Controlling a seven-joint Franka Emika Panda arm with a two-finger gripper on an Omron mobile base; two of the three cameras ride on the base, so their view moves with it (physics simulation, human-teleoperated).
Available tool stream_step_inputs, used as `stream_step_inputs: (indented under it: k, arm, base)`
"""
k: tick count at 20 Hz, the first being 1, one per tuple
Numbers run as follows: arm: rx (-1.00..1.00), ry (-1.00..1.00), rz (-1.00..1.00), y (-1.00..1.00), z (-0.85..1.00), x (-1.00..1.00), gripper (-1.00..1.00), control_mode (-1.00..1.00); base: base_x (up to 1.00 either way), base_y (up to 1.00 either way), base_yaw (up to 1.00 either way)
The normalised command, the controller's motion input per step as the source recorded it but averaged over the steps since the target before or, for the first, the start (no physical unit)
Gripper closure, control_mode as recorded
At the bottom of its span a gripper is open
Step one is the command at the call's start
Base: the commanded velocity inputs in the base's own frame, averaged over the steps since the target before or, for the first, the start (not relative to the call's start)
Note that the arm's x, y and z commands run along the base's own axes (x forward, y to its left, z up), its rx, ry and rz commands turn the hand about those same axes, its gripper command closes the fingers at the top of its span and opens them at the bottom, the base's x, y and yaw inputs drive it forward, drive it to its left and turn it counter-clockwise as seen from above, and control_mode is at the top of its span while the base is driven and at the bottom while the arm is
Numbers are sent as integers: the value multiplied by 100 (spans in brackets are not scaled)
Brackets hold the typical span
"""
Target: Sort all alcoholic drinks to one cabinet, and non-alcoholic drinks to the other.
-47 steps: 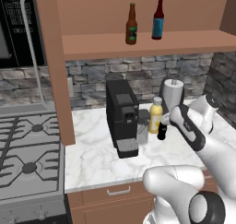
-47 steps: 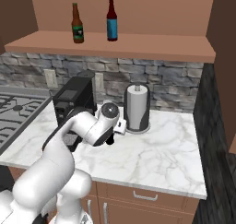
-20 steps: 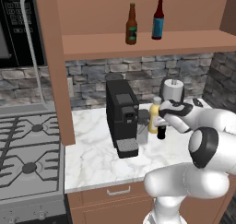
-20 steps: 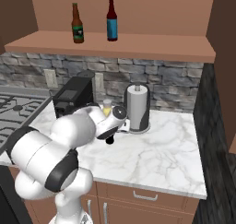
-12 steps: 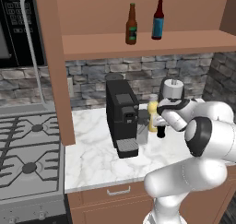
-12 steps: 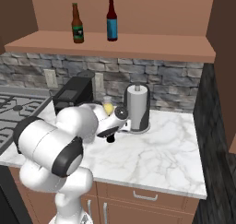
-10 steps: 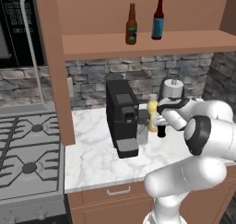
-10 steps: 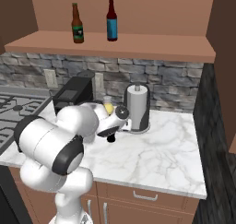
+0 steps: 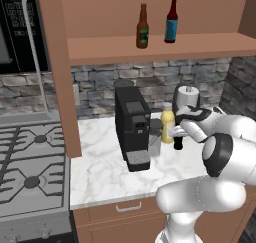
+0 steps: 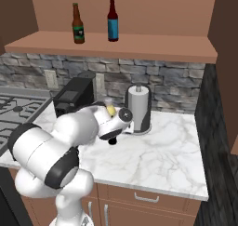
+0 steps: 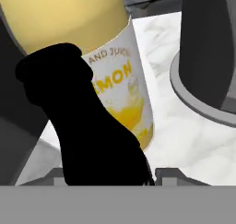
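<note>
Drinks at the worktop: hand at the black cola bottle

Left base view: your hand (image 9: 176, 132) sits at the black cola bottle (image 9: 178, 141), yellow bottle (image 9: 167, 124) touching at its 11 o'clock, by the coffee machine (image 9: 132, 127); brown bottle (image 9: 143, 27) and blue bottle (image 9: 171, 22) on the shelf (image 9: 155, 46). Right base view: paper towel holder (image 10: 138, 109) at 3 o'clock. Hand view: cola bottle rises between the finger tips; whether they grip it, you cannot tell.

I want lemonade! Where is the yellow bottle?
The yellow bottle stands on the marble counter, between the black coffee machine and the paper towel roll, right behind the small black cola bottle.
</note>
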Motion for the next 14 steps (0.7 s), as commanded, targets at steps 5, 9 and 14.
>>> stream_step_inputs:
  k: [5, 9, 14]
  arm:
    - [0, 0, 0, 0, 38, -64, 100, -100]
    - [0, 0, 0, 0, 51, -44, 100, -100]
    - [0, 0, 0, 0, 65, -44, 100, -100]
  base:
    - [0, 0, 0]
    - [0, 0, 0]
    - [0, 0, 0]
